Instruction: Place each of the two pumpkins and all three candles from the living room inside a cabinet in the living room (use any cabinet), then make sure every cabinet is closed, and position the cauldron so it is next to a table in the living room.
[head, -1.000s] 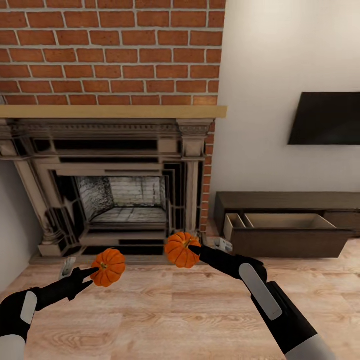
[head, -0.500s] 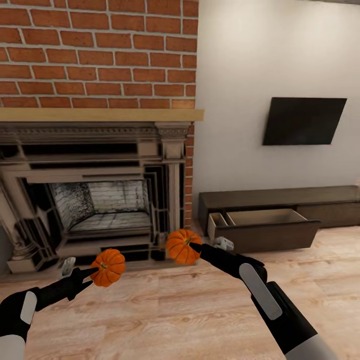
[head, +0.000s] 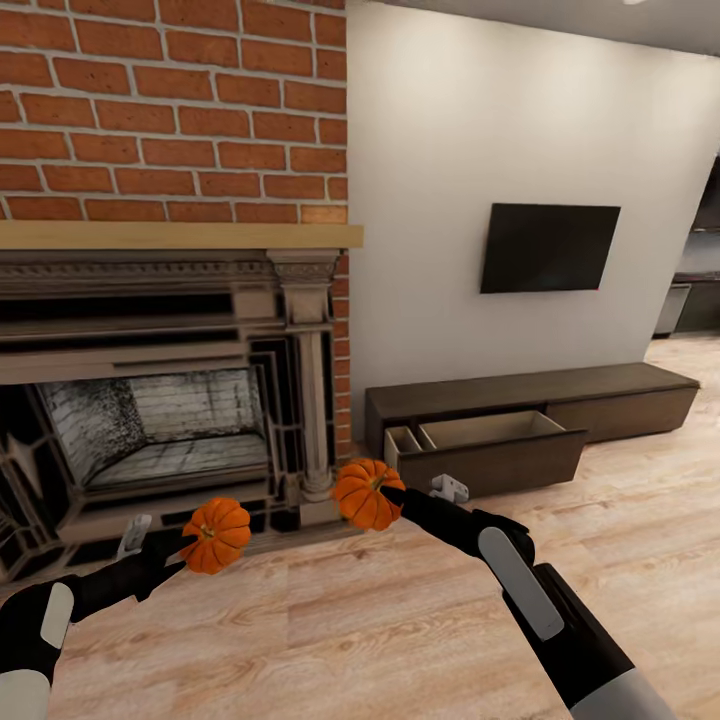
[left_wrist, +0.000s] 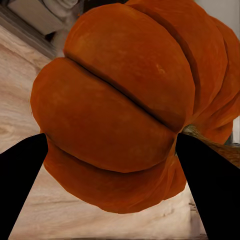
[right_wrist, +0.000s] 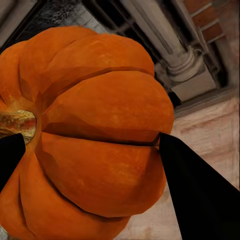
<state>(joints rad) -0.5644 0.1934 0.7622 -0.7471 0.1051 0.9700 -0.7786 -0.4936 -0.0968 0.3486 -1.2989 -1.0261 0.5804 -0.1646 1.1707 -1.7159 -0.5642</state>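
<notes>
Grippers first: our left gripper is clenched on one pumpkin, which we hold at about 8 o'clock in the head view, clear of the wood floor; in the left wrist view that same pumpkin bulges between our two dark fingers, its stem tucked toward one of them. Our right gripper grips the other pumpkin near the centre of the head view, a little higher than the first, and in the right wrist view it sits pinched between the fingers with its stem end turned sideways. Beyond our hands, at 10 o'clock, stands the brick fireplace under its pale wood mantel. At 3 o'clock the low dark cabinet runs along the white wall, with one wide drawer pulled out; we see its pale inside split into a narrow compartment and a wide one, and what shows of both holds nothing. Above the cabinet a dark television hangs on the wall.
</notes>
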